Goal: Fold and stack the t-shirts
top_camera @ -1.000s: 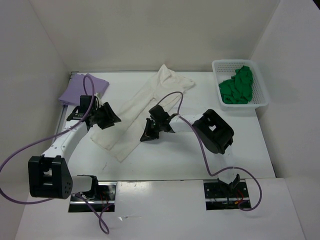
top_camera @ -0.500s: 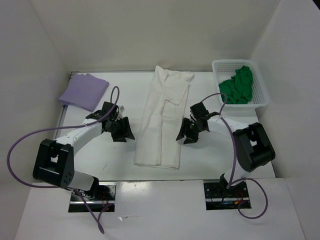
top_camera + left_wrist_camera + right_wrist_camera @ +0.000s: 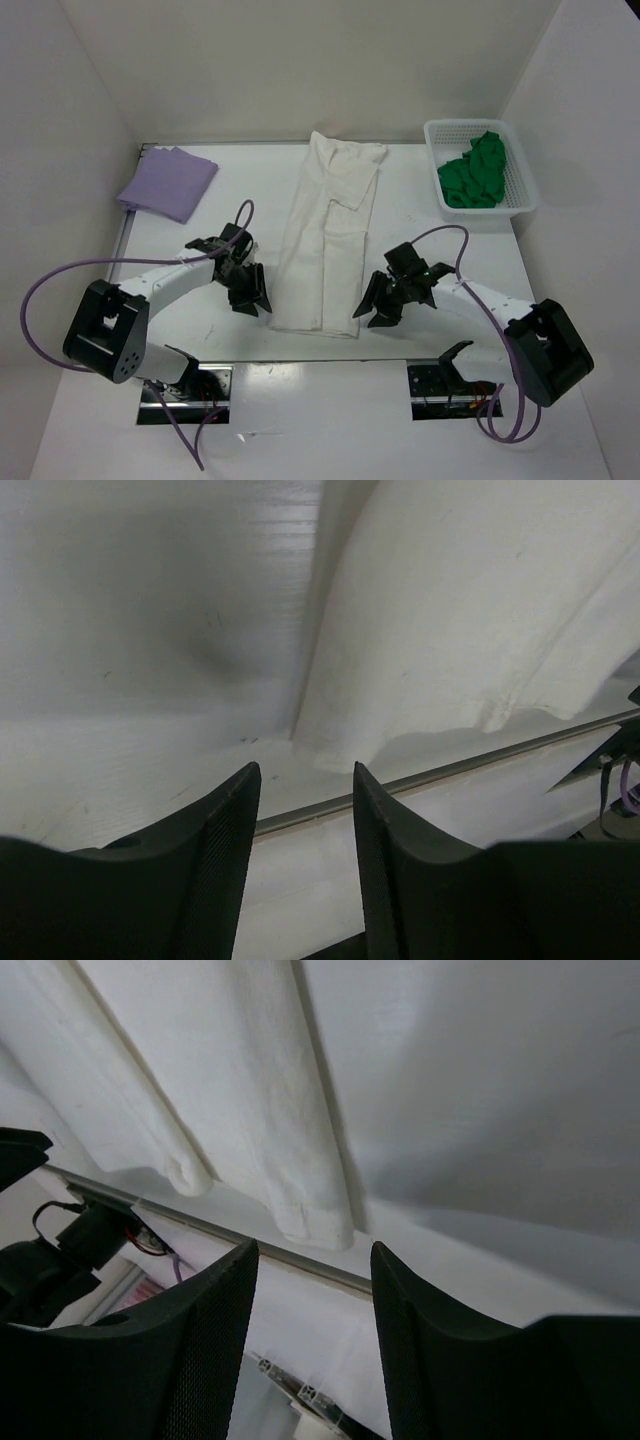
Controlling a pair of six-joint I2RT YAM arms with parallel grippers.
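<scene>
Both claws [image 3: 250,298] [image 3: 372,312] nearer cream t-shirt [image 3: 325,240] hem

the white worktop [image 3: 450,260] carries a folded purple shirt [image 3: 168,182] far left, a cream shirt [image 3: 325,250] mid, a basket [image 3: 524,180] far right.

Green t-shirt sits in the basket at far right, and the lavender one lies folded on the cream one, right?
No: the top external view shows the lavender t-shirt folded at far left, apart from the cream t-shirt. The green t-shirt is in the basket.
</scene>
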